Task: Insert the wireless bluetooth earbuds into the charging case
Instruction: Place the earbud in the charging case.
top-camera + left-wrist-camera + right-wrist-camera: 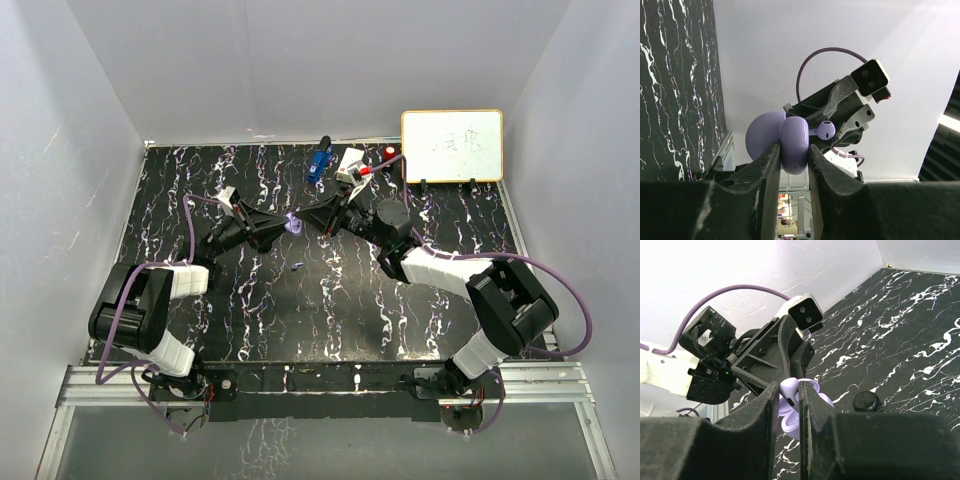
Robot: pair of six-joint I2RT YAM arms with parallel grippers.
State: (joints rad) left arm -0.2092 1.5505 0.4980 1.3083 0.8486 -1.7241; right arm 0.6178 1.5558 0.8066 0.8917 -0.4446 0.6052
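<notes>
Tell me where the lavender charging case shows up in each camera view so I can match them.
Top external: lavender charging case at table centre, where the two arms' tips meet.
Left wrist: picture centre, clamped between the left fingers.
Right wrist: low centre, just behind the right fingers, which pinch a lavender earbud.
Shared landmark: the black marbled table.
</notes>
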